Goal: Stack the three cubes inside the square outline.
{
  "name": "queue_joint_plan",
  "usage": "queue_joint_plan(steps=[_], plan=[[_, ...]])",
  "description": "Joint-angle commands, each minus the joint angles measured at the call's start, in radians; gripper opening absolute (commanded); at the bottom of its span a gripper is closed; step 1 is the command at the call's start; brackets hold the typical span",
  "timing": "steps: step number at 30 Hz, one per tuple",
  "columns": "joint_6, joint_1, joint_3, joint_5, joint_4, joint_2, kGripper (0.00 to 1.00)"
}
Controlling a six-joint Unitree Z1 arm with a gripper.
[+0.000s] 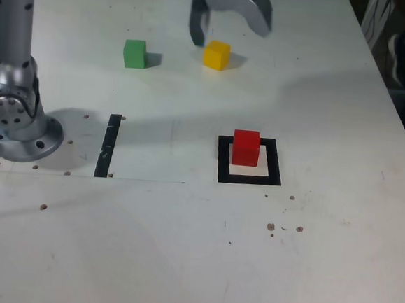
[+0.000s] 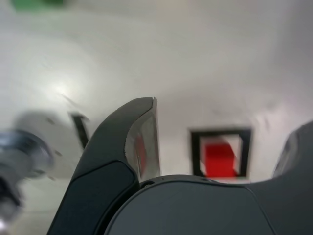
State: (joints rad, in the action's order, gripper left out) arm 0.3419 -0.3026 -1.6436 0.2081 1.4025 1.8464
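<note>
Tool (image 1: 219, 26) jaws, smooth and curved, gape empty above matte yellow cube (image 1: 216, 55); red cube (image 1: 245, 147) fills square outline (image 1: 223, 160).

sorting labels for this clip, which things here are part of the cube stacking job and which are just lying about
Part of the job:
- red cube, already inside the square outline
- yellow cube, under the open claw
- green cube

Just lying about:
- black tape strip
- small dark specks on the table
</note>
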Motion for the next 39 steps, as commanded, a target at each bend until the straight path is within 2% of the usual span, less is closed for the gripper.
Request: queue_joint_plan(steps=[1,8,13,17,23,27,39], plan=[[0.126,-0.046,-0.010,0.026,-0.001,0.029,1.00],[0.393,-0.153,-0.016,0.105,-0.058,0.117,1.00],[0.452,-0.166,0.034,0.143,-0.165,0.137,1.00],[0.486,-0.186,0.064,0.162,-0.206,0.154,0.99],[0.521,-0.211,0.061,0.136,-0.220,0.229,0.99],[0.526,-0.211,0.061,0.132,-0.242,0.235,0.98],[0.528,-0.211,0.057,0.123,-0.288,0.273,0.83]])
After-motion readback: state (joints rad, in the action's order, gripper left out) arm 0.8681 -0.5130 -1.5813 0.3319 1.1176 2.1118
